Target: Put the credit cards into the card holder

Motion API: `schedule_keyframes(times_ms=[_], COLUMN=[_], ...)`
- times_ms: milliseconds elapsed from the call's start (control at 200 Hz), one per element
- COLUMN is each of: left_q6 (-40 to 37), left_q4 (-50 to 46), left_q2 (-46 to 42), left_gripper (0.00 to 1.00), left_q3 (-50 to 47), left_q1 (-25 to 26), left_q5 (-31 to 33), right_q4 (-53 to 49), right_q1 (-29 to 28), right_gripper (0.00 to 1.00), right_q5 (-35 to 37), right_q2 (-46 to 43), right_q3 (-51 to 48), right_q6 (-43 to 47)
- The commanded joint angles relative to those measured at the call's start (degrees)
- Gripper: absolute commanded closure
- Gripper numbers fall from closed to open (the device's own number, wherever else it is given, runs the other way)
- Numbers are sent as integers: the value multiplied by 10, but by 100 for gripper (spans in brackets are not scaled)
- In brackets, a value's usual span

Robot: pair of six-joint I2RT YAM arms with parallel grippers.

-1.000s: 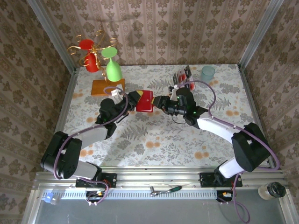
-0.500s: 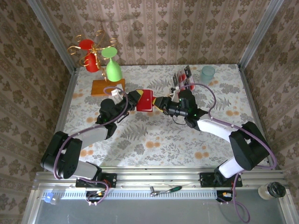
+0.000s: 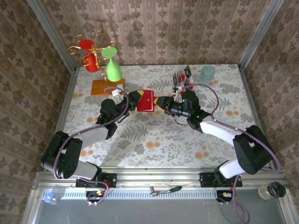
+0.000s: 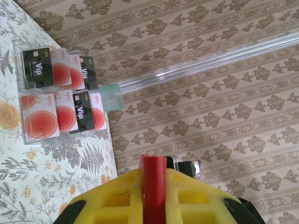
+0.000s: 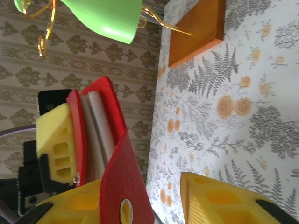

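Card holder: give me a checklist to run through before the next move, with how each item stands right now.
1. The left gripper clamps the card holder: ok.
2. The holder is spread open, pale pockets showing in the right wrist view: ok.
3. The right gripper carries a card: not ok; it is open, one finger against the red flap.
4. The credit cards stand in the clear rack, free to pick: ok.
5. A card already inside the pockets: cannot tell.

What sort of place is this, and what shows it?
Likely a staged robot test cell: wallpapered panels box in a small floral table, and the left arm and right arm are bolted to a metal rail.
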State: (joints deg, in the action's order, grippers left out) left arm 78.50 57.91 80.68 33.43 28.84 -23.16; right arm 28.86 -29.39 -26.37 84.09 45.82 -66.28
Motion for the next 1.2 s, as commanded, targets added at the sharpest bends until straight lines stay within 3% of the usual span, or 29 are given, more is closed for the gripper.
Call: schedule_keyframes(times_ms=[0,745,1050,1195], left_q6=[9,16,80,82], left_q4=[43,54,152,152], left_q2=[2,6,48,53], left_gripper=[100,100,100,100], left_q3=[9,6,-7,-4], left_q1=[3,3,4,9], left_q5=[-3,1,25,29], right_q4=[44,97,167,194], right_q1=[1,-10,-10,-10], right_gripper=[62,63,64,70], right_q5=[-17,-23,-42,-49], right_q2=[4,10,35,51], right_q3=[2,-4,-6,-4], right_q6=[-19,-40,-75,-93])
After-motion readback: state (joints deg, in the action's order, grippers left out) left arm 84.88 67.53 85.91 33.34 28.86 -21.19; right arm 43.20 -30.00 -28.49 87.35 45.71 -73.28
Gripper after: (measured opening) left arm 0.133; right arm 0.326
